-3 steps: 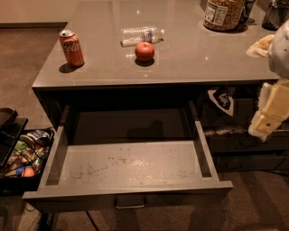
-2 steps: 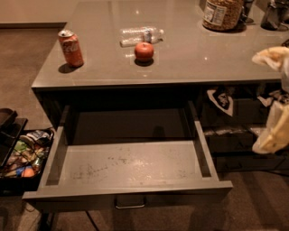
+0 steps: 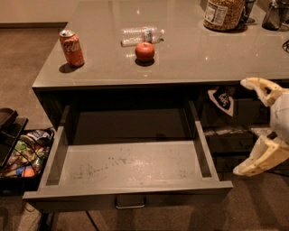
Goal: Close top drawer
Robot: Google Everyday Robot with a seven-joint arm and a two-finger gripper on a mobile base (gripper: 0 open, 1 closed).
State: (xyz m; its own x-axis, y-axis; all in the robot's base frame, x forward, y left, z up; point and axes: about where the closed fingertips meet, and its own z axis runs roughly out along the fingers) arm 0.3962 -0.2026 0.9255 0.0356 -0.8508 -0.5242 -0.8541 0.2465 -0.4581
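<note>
The top drawer (image 3: 128, 164) is pulled far out from under the grey counter (image 3: 189, 58). Its pale scuffed floor is bare, and its dark front with a small metal pull handle (image 3: 130, 202) faces the bottom of the view. My gripper (image 3: 246, 126) is at the right edge, to the right of the drawer's right side wall and apart from it. Its two cream fingers (image 3: 257, 85) are spread wide, one high and one low, with nothing between them.
On the counter stand a red soda can (image 3: 72, 47), a lying plastic water bottle (image 3: 142, 35), a red apple (image 3: 145, 51) and a jar of snacks (image 3: 222, 13). A dark bin of snack packets (image 3: 25, 155) sits on the floor at left. More drawer fronts (image 3: 235, 113) are at right.
My gripper has moved lower and slightly left, and its fingers now stand spread wide apart. The drawer has not moved.
</note>
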